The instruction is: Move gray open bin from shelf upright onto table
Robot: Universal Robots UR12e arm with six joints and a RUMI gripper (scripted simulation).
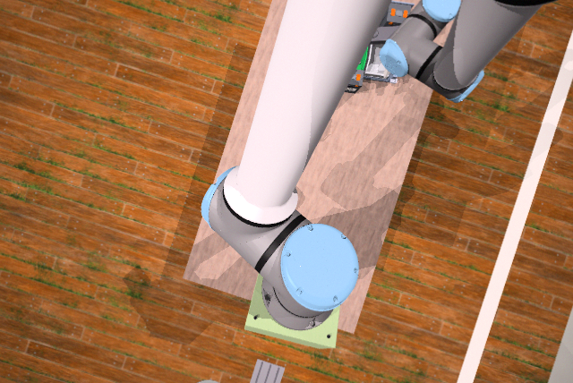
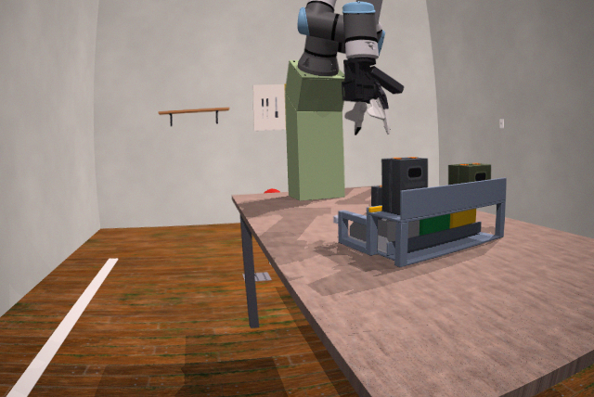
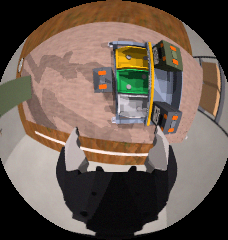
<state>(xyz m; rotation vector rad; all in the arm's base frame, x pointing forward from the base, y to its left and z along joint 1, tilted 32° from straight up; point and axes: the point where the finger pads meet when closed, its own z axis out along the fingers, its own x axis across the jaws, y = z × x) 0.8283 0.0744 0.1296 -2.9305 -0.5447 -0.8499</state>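
Observation:
The gray open bin (image 1: 377, 67) (image 2: 409, 228) (image 3: 130, 106) sits in the blue-gray shelf (image 2: 453, 198) (image 3: 125, 121), at the end of the row beside the green bin (image 1: 363, 58) (image 2: 433, 224) (image 3: 131, 81). Small pale parts show inside it in the wrist view. My gripper (image 2: 372, 133) (image 3: 116, 127) is open and empty, high above the table (image 1: 361, 138) (image 2: 432, 311) (image 3: 69, 117), with its fingers pointing down. In the exterior view it hangs well above the shelf. In the top view the arm hides the gripper and part of the shelf.
A yellow bin (image 2: 463, 218) (image 3: 131, 58) is at the row's other end. A dark box (image 1: 399, 12) (image 2: 404, 184) (image 3: 170, 120) and an olive box (image 2: 470, 172) (image 3: 169, 56) stand behind the bins. Another dark box (image 3: 102, 80) stands before the green bin.

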